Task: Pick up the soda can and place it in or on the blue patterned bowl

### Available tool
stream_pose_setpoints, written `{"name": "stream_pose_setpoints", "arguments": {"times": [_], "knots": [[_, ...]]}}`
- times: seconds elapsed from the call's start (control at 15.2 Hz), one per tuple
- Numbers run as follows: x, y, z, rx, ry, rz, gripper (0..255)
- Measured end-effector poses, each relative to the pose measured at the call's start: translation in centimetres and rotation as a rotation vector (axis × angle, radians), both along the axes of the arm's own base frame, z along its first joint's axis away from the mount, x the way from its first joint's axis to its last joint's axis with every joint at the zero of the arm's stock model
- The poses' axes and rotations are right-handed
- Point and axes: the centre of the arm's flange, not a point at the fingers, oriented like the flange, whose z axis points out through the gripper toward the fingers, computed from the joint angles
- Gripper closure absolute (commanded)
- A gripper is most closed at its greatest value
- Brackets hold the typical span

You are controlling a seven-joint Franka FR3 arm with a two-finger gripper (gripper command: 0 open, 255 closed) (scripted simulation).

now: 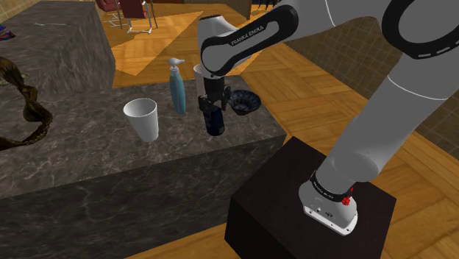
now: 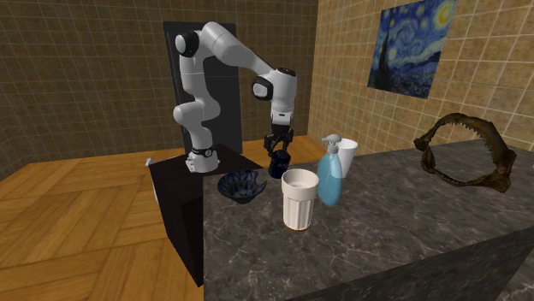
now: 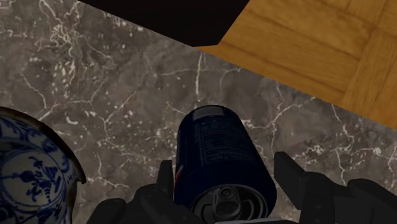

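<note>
Reach step in hand. Between open end effector (image 1: 213, 110) fingers: dark-blue soda can (image 1: 215, 123), standing on tabletop (image 1: 88, 143), beside blue patterned bowl (image 1: 245, 102). Next: close on can, lift, shift over bowl, lower, release.

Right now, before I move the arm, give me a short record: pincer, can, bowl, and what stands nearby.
pincer: open around the soda can, one finger at each side
soda can: dark blue, upright, its top toward the wrist camera
can lifted: no
blue patterned bowl: on the dark veined counter, beside the can, apart from it, empty
white cup: upright, at the shoulder view's left of the can
blue pump bottle: upright, between cup and can
</note>
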Motion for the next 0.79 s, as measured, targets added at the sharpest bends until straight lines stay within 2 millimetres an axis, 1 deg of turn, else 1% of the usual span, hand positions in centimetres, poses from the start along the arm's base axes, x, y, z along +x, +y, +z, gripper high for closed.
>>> {"name": "stream_pose_setpoints", "arguments": {"times": [0.79], "knots": [[0.0,-0.1,6.3,0.000,0.000,0.000,255]]}}
